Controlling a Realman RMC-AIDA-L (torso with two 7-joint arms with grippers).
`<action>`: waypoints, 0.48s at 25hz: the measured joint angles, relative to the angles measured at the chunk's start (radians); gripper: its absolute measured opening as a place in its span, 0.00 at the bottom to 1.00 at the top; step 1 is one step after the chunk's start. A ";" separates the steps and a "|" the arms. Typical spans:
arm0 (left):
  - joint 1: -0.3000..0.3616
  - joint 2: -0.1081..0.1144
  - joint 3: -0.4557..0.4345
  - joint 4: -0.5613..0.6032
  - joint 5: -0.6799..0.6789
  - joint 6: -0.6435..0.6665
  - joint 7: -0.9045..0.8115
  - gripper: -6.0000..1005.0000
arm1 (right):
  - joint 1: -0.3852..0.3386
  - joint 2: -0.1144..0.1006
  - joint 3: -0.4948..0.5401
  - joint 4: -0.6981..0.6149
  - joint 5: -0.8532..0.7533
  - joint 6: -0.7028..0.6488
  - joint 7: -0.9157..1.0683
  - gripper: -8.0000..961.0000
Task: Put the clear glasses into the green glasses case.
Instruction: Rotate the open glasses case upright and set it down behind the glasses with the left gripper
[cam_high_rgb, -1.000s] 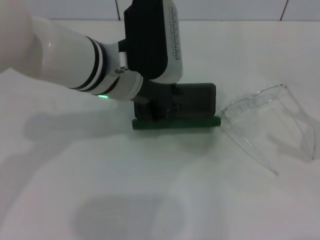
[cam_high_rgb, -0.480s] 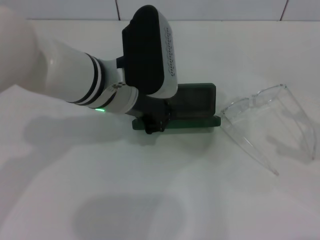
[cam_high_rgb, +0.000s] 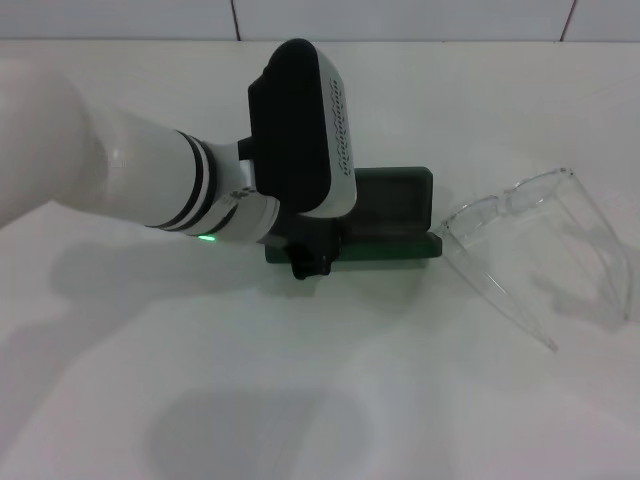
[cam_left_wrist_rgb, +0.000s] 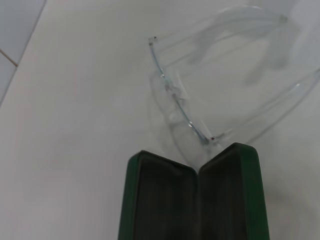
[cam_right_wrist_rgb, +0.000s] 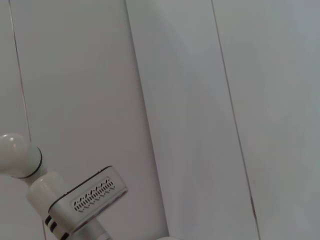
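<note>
While white tiles back the pale worktop (cam_high_rgb: 300, 400), the green glasses case (cam_high_rgb: 385, 215) lies open at its centre, lining bare. At its 3 o'clock, just beside it, rest the clear glasses (cam_high_rgb: 535, 245), arms unfolded. Over the case's 9 o'clock end hangs the left gripper (cam_high_rgb: 310, 262); whether its fingers are spread, I cannot tell.

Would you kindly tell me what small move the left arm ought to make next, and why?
Probably keep the left pincer closed on the green glasses case. The case already lies open and empty, while the glasses rest on the table beside it, arms unfolded and untouched.
</note>
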 joint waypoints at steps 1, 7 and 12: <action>0.000 0.000 0.001 -0.003 0.000 0.002 0.000 0.05 | 0.000 0.000 -0.001 0.000 0.000 0.000 0.000 0.91; 0.005 0.001 0.020 -0.007 -0.002 0.018 -0.003 0.05 | 0.000 0.000 -0.003 0.001 0.000 0.000 0.000 0.91; 0.007 0.001 0.025 -0.003 -0.006 0.064 -0.006 0.05 | 0.000 0.000 -0.003 0.001 -0.002 0.000 0.000 0.91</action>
